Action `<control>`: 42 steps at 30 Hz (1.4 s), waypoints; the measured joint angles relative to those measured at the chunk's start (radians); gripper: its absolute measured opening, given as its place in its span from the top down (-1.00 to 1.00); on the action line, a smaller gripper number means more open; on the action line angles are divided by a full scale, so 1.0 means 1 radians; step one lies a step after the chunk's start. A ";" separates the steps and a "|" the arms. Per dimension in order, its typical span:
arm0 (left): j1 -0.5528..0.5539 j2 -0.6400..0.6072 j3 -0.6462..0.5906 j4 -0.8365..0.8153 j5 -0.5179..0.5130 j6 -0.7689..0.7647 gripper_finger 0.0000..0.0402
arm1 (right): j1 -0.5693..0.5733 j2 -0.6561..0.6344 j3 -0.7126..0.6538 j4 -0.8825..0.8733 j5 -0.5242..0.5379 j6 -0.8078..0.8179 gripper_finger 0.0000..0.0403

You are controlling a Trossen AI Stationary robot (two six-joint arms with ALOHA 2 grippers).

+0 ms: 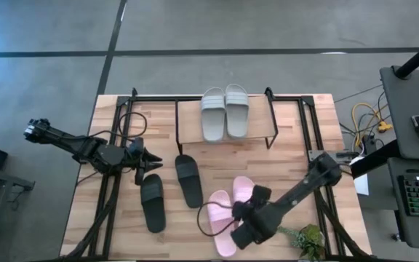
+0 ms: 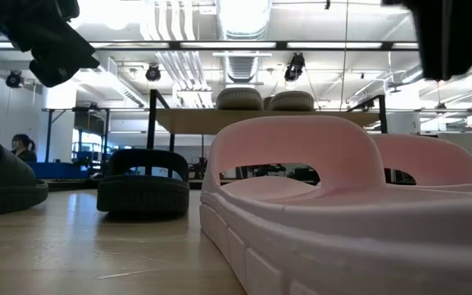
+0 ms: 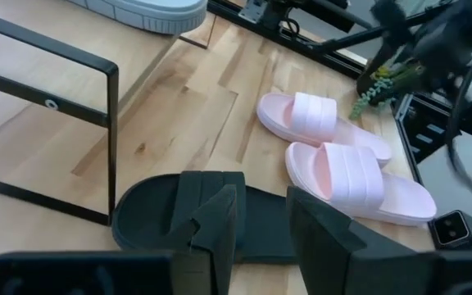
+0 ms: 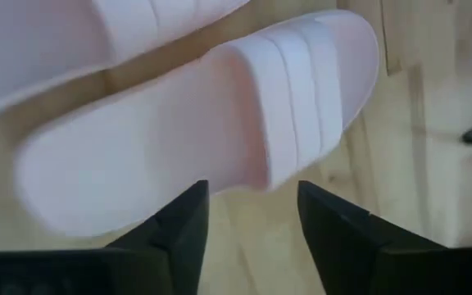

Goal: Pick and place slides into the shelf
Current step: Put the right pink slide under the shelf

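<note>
Two pale grey-green slides point(image 1: 224, 113) lie side by side on the wooden top of the shelf point(image 1: 188, 124) at the table's far middle. Two black slides point(image 1: 188, 180) point(image 1: 152, 201) lie on the table's left half. The pink pair point(image 1: 220, 222) lies near the front edge. My right gripper point(image 4: 252, 221) hangs open above one pink slide point(image 4: 220, 123), fingers pointing down on either side of its edge near the strap, apart from it. My left gripper point(image 3: 260, 229) is open at the left, above the table, with a black slide point(image 3: 211, 217) just beyond its fingers.
A large black metal frame point(image 1: 118, 116) runs along the table's left and right sides and behind the shelf. A small green plant point(image 1: 308, 239) sits at the near right corner. Bare wood lies between the pink slides and the shelf.
</note>
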 joint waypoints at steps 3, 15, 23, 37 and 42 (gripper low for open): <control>0.000 0.000 0.000 -0.001 0.001 -0.001 0.53 | -0.003 0.062 0.000 -0.006 0.014 -0.028 0.03; 0.000 0.000 0.000 -0.001 0.002 -0.009 0.53 | -0.010 0.136 -0.015 -0.055 0.136 0.018 -0.01; 0.000 0.011 0.000 0.000 0.001 -0.008 0.53 | -0.072 0.136 -0.095 -0.023 0.136 0.032 0.18; 0.000 0.044 0.000 0.001 0.002 -0.038 0.53 | -0.168 0.104 -0.270 -0.060 0.231 0.002 0.90; 0.000 0.045 0.000 0.001 0.002 -0.059 0.53 | -0.176 0.067 -0.394 -0.057 0.267 -0.017 0.88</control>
